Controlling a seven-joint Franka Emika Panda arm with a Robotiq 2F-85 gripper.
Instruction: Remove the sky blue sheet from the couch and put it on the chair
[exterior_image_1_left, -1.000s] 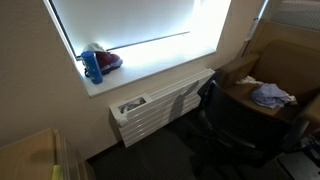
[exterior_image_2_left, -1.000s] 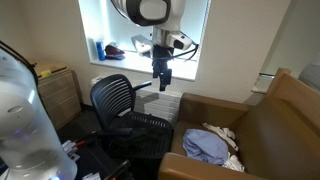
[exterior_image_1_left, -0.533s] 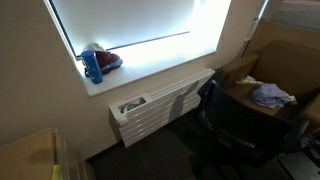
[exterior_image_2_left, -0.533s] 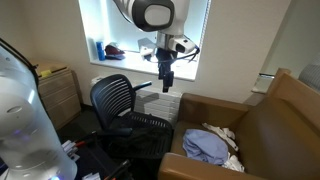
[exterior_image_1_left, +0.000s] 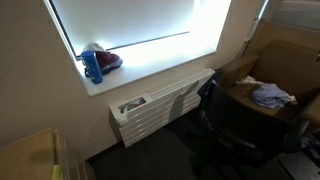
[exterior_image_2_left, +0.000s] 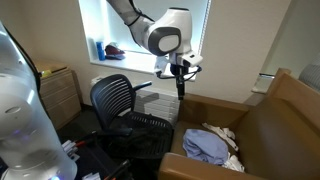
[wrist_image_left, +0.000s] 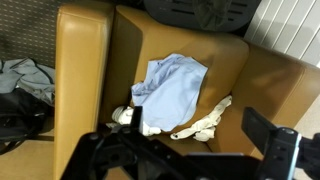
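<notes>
The sky blue sheet (wrist_image_left: 175, 85) lies crumpled on the seat of the tan couch (wrist_image_left: 85, 90), beside a white cloth (wrist_image_left: 203, 121). The sheet also shows in both exterior views (exterior_image_2_left: 206, 146) (exterior_image_1_left: 269, 95). My gripper (exterior_image_2_left: 180, 88) hangs in the air between the black office chair (exterior_image_2_left: 122, 101) and the couch (exterior_image_2_left: 270, 120), pointing down. In the wrist view its two fingers (wrist_image_left: 200, 152) stand wide apart and empty, well above the couch seat. The chair's seat shows at the top edge of the wrist view (wrist_image_left: 200, 10).
A white radiator (exterior_image_1_left: 160, 105) runs under the bright window, whose sill holds a blue bottle (exterior_image_1_left: 93, 66). Grey clothes (wrist_image_left: 22, 76) and dark items lie on the floor beside the couch arm. A wooden cabinet (exterior_image_2_left: 58, 92) stands behind the chair.
My arm has swung from above the chair towards the couch, and the gripper is now lower and closer to the couch's arm. The sheet has not moved.
</notes>
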